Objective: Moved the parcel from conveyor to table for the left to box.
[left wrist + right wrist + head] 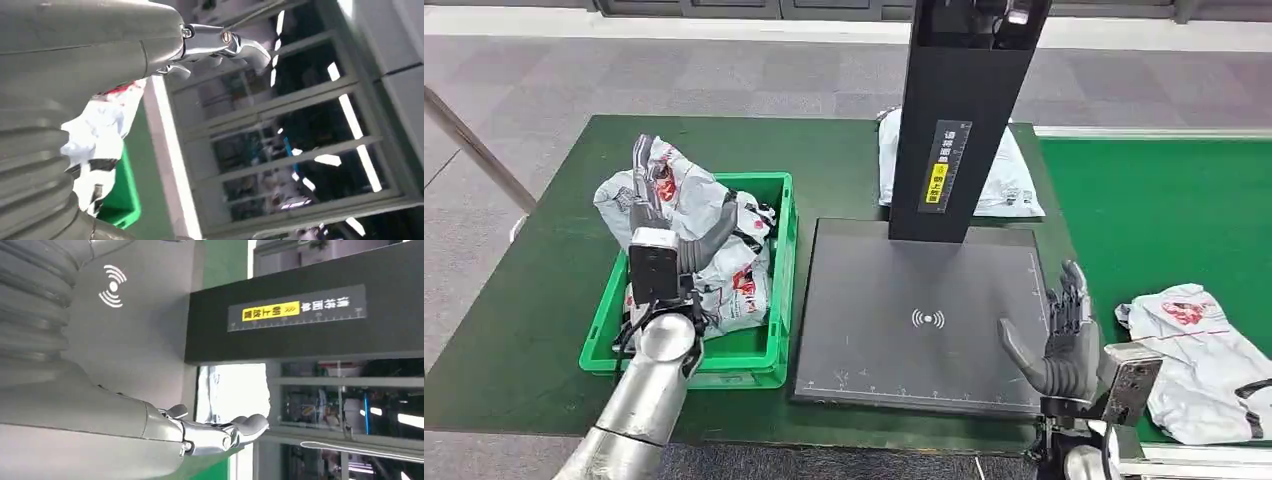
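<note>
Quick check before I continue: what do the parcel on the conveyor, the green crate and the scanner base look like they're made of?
Parcel on the conveyor: thin plastic film mailer, probably; white, crumpled, slightly glossy, printed red and black.
Green crate: rigid moulded plastic by its look; uniform colour, thick straight rim, faint sheen.
Scanner base: flat matte dark grey plate with white printed marks; coated metal or plastic, cannot tell which.

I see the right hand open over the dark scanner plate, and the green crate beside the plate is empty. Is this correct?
Not quite. The green crate is not empty: the head view shows white parcels in it, with the left hand raised over them. The rest holds: the right hand is open, fingers spread, over the right part of the dark scanner plate, holding nothing.
</note>
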